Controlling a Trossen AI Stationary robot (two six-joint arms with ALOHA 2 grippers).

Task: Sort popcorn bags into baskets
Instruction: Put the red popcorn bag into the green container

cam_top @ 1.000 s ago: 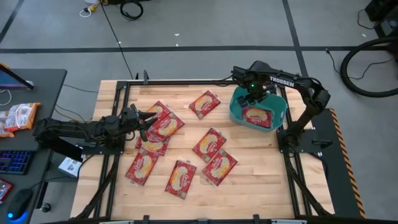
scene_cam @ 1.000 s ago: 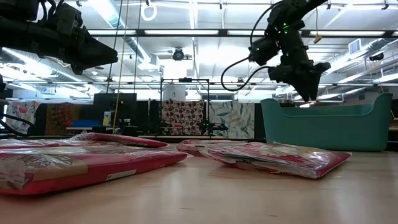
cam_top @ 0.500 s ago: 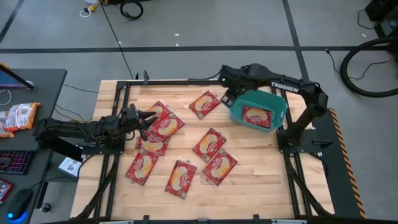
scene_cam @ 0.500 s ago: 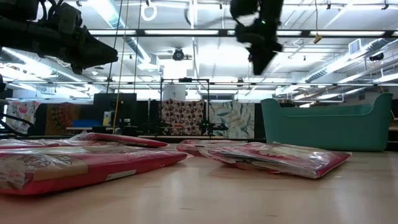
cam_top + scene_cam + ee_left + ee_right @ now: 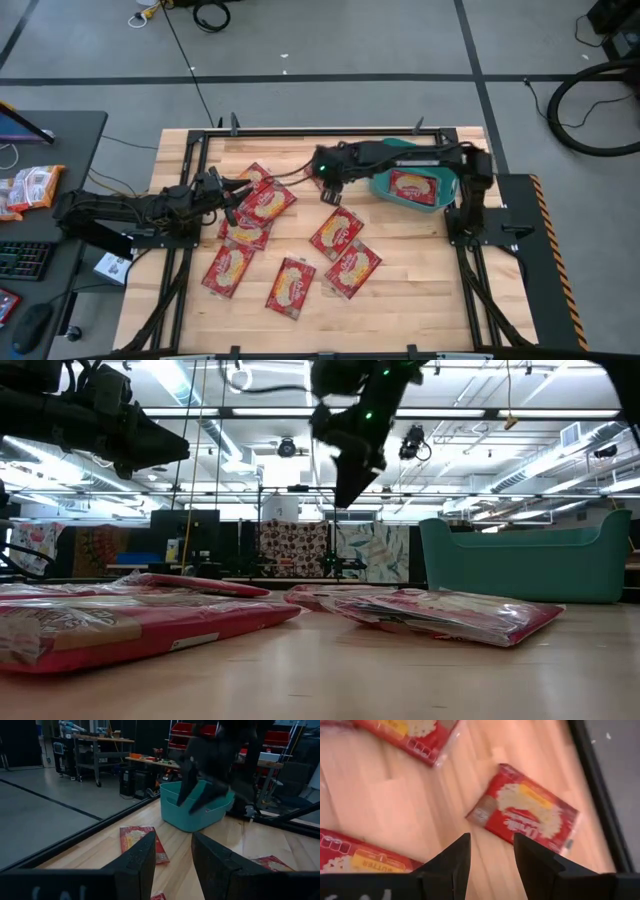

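The teal basket (image 5: 446, 192) stands at the table's back right with one red popcorn bag (image 5: 411, 186) lying in it. Several more popcorn bags (image 5: 336, 232) lie flat across the middle and left of the table. My right gripper (image 5: 328, 190) hangs open and empty above the table, left of the basket (image 5: 520, 560). In the right wrist view its fingers (image 5: 536, 865) stand apart over a bag (image 5: 525, 817) on the wood. My left gripper (image 5: 240, 190) hovers open and empty above the left cluster of bags (image 5: 262, 201). The left wrist view shows the basket (image 5: 195, 812) and a bag (image 5: 142, 842) before it.
A black metal frame (image 5: 300, 131) runs along the table's edges. Beside the table on the left is a dark desk (image 5: 50, 150) carrying orange-and-white packets (image 5: 30, 188) and a keyboard (image 5: 22, 260). Bare wood (image 5: 420, 270) shows at the front right.
My right arm has swung left from above the basket to over the back middle of the table, fingers opening a little. The left arm has not moved.
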